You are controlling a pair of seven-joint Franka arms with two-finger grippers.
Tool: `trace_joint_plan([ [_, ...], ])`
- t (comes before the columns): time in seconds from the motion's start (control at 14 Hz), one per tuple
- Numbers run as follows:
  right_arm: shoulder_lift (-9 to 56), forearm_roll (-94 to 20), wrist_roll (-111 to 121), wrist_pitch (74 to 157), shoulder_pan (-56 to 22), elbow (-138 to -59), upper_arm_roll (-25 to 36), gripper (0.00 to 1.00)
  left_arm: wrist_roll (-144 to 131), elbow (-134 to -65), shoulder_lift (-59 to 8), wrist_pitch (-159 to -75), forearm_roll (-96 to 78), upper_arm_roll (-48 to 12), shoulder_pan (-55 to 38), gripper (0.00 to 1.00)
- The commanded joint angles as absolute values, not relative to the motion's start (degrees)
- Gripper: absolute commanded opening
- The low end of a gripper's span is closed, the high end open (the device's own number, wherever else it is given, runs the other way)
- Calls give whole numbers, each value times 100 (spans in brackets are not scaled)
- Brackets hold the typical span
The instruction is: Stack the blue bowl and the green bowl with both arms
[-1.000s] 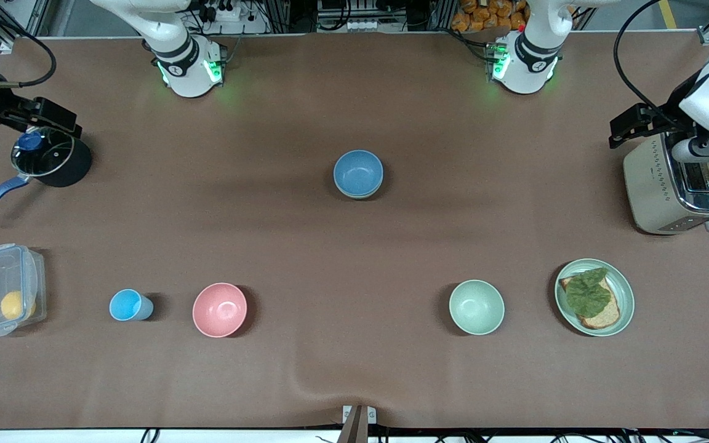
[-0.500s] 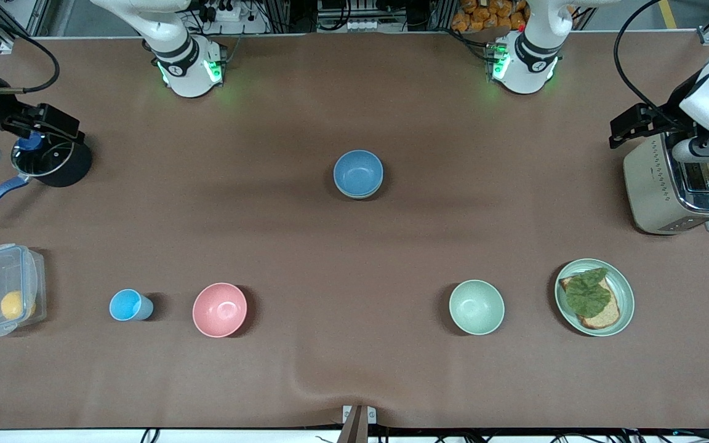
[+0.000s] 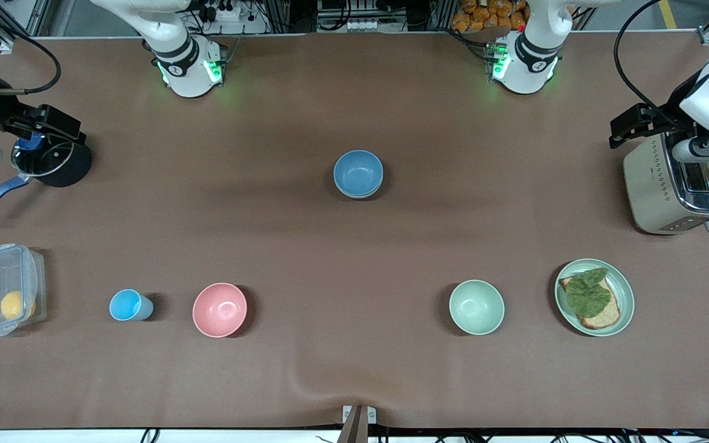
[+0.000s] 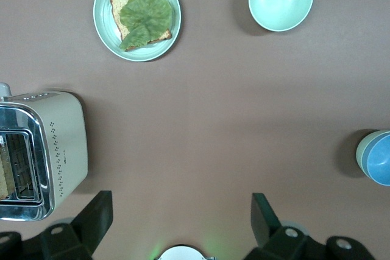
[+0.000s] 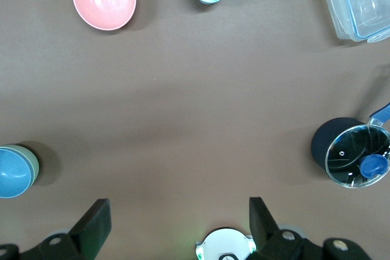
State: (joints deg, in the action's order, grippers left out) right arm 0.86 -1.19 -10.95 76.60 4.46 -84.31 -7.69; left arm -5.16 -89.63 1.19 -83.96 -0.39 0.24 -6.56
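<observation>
The blue bowl [image 3: 358, 172] sits nested in the green bowl [image 3: 360, 196] at the middle of the table; only the green bowl's rim shows under it. The stack also shows in the left wrist view, with the blue bowl [image 4: 381, 160] and green bowl [image 4: 362, 150], and in the right wrist view, with the blue bowl [image 5: 12, 172] and green bowl [image 5: 34, 161]. My left gripper [image 4: 181, 211] is open and empty, high over the toaster [image 3: 656, 191]. My right gripper [image 5: 180, 214] is open and empty, high beside the black pot [image 3: 53, 161].
A mintier green bowl [image 3: 476, 306] and a green plate [image 3: 625, 286] with bread and lettuce lie nearer the camera toward the left arm's end. A pink bowl [image 3: 220, 309], light-blue cup [image 3: 128, 305] and clear container [image 3: 4, 289] lie toward the right arm's end.
My right arm has barely moved. The left arm and the bowls have not moved.
</observation>
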Motion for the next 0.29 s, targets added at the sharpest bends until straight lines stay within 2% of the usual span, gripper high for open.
trace_joint_plan([
  [0.0, -18, -114, -1107, 7726, 431, -8534, -782, 100, -475, -8930, 123, -8341, -185, -26, -571, 100],
  [0.21, -9, -114, -1107, 7743, 396, -8552, -773, 100, -475, -8930, 123, -8341, -185, -26, -571, 100],
])
